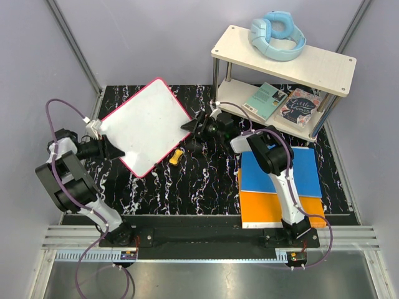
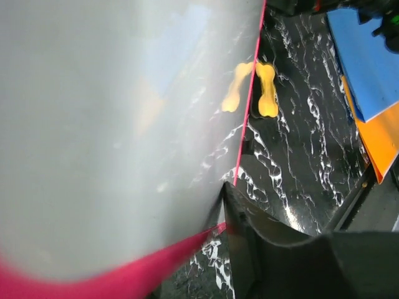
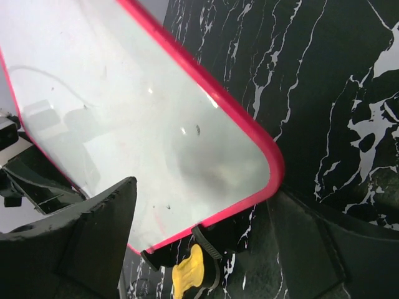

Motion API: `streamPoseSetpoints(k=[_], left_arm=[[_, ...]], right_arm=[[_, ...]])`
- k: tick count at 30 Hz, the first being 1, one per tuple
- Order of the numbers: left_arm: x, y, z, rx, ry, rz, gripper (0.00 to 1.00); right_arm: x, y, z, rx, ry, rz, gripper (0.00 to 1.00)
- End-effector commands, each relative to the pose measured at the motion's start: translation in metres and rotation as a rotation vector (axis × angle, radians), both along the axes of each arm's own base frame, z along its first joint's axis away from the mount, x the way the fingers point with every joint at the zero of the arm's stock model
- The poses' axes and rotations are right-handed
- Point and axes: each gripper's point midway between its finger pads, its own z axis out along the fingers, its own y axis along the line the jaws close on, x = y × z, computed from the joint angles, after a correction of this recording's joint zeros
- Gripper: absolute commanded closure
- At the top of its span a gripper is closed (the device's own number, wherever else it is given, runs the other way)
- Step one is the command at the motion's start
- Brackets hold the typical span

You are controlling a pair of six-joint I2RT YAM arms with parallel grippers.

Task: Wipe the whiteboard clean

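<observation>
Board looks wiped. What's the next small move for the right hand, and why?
Probably draw the right hand straight back off the corner of the whiteboard. Its jaws stand open either side of that corner, gripping nothing, and the surface shows only faint specks, no writing. The left hand sits at the opposite edge.

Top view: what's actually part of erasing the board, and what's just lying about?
Job: whiteboard; left gripper at its left edge; right gripper at its right corner.
Lying about: headphones; shelf; teal book; patterned book; blue sheet; orange sheet; yellow bone-shaped piece, role unclear.
</observation>
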Motion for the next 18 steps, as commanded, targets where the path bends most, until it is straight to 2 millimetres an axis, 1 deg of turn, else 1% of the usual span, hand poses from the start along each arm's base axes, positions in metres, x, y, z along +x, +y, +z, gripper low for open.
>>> streamPoseSetpoints(k=[1,3,6,7,8,15,18], left_arm=[[0.0,0.004,-0.012,0.114,0.056,0.008,0.5],[0.001,0.008,-0.013,0.134,0.062,0.031,0.42],[0.002,0.015,-0.016,0.185,0.067,0.059,0.36],[0.002,0.019,-0.018,0.216,0.062,0.069,0.3],[0.002,0.021,-0.018,0.229,0.059,0.076,0.28],[0.005,0.03,-0.007,0.298,0.022,0.142,0.2],[-0.001,0.034,-0.008,0.357,0.014,0.143,0.18]], right_arm=[[-0.012,0.011,0.083,0.082,-0.183,0.045,0.08],[-0.014,0.008,0.08,0.074,-0.179,0.043,0.08],[-0.017,0.007,0.075,0.066,-0.167,0.043,0.07],[-0.017,0.006,0.074,0.063,-0.164,0.042,0.07],[-0.018,0.006,0.074,0.064,-0.162,0.043,0.07],[-0.016,0.006,0.068,0.054,-0.147,0.034,0.06],[-0.016,0.005,0.064,0.045,-0.136,0.03,0.05]])
